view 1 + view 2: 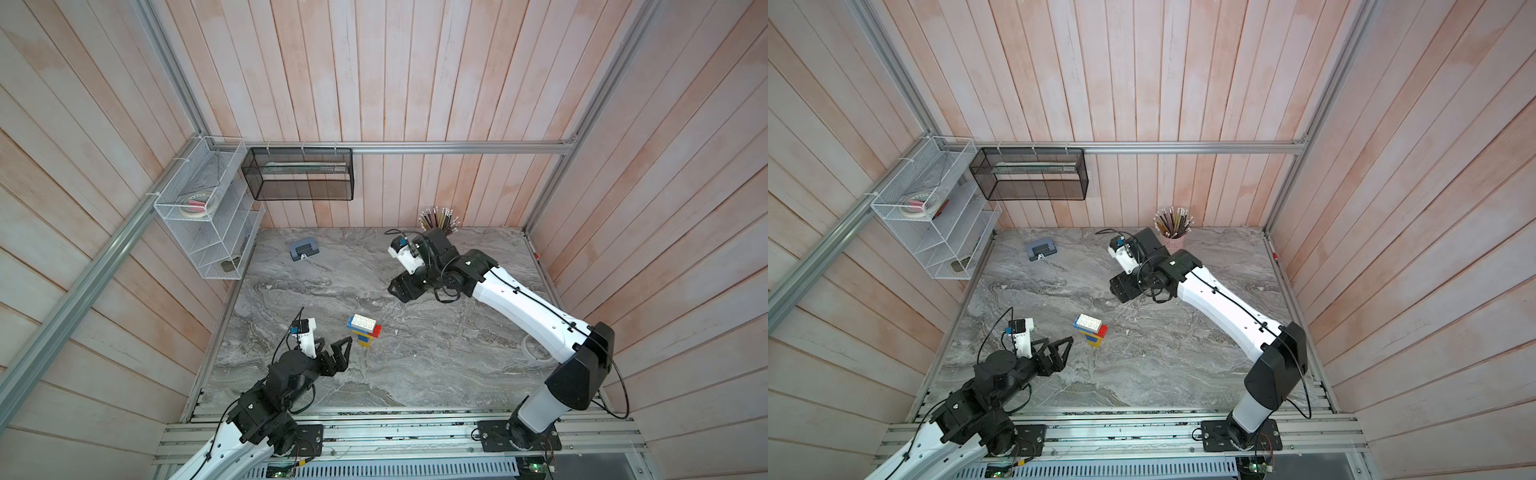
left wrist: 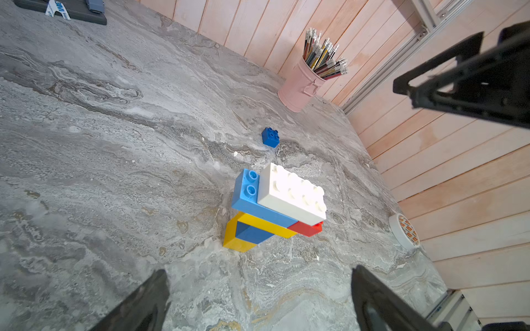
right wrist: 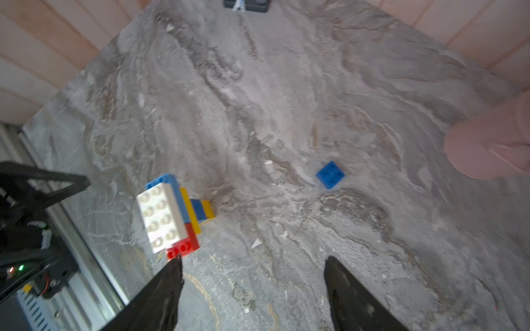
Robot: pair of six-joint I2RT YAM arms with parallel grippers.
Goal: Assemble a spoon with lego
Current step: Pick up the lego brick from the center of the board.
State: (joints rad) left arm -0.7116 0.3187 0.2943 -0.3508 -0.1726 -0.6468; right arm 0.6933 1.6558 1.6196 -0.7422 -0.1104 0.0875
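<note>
Here's the spoon (image 1: 364, 330), mid-desk (image 1: 432, 374) and well out from the pencil cup (image 1: 1173, 232). It looks to be standing upright on its narrow yellow-and-blue handle, white head on top, studs up, so its long axis runs vertical. I count six bricks in it, with one to go: a loose blue brick (image 3: 330, 174), flat on the desk between the cup and the spoon, touching neither.

The right jaws are parted fairly wide with nothing between them. In the right wrist view the brick lies just ahead of their tips, a little off-centre. Both top views lose it under the right arm (image 1: 519, 307), though I'd judge the jaws are still well above it.

The left jaws are wide open too, and empty. They sit on the side of the spoon away from the cup, so the spoon stands between them and the brick.

The right arm is clearly the nearer one. My read is that picking up that last brick is the step in hand. It's square, so there's no long axis to line up with. It does sit corner-on to the jaws, though, and a wrist turn to meet its flat faces would likely help. The spoon also looks top-heavy, and a nudge could tip it.
</note>
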